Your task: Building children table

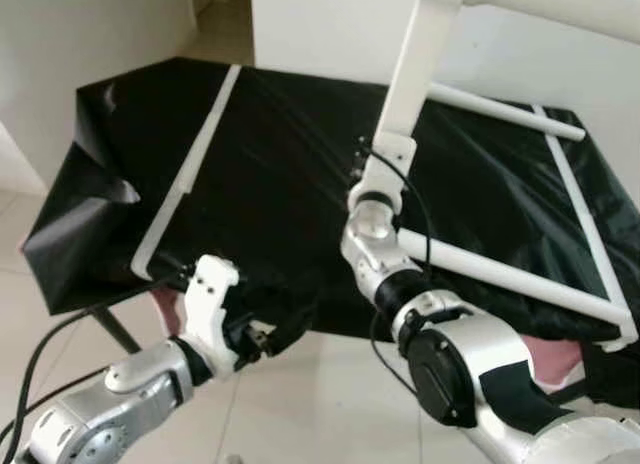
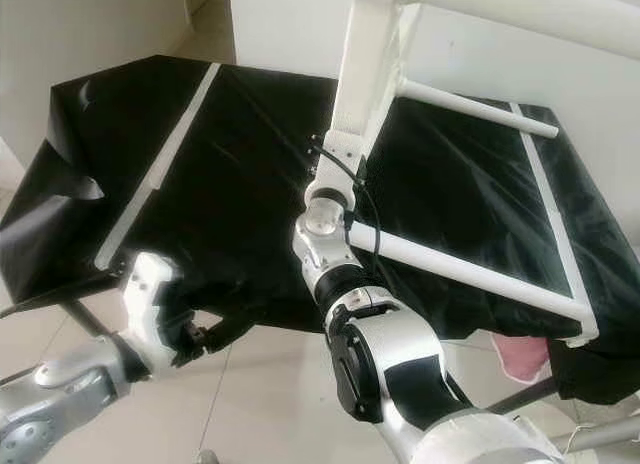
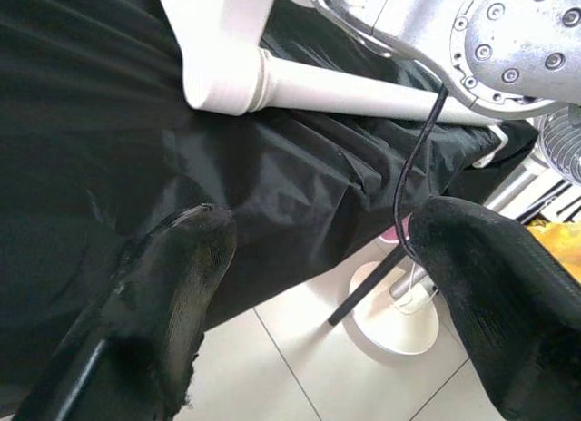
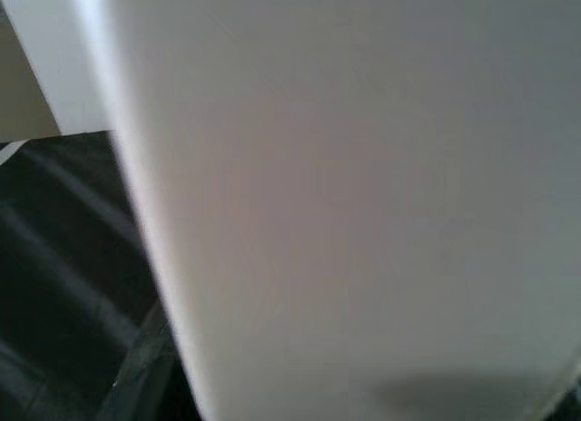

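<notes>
White tabletop upright above right arm's fingers [image 1: 365, 169]

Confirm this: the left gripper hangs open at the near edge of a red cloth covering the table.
Not quite: the cloth is black, not red, as the left eye view shows. The rest stands: the left gripper hangs open at its near edge.

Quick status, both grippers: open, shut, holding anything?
Left gripper: open, empty, at the black cloth's front edge.
Right gripper: fingers can't be told, up against the white tabletop.
</notes>
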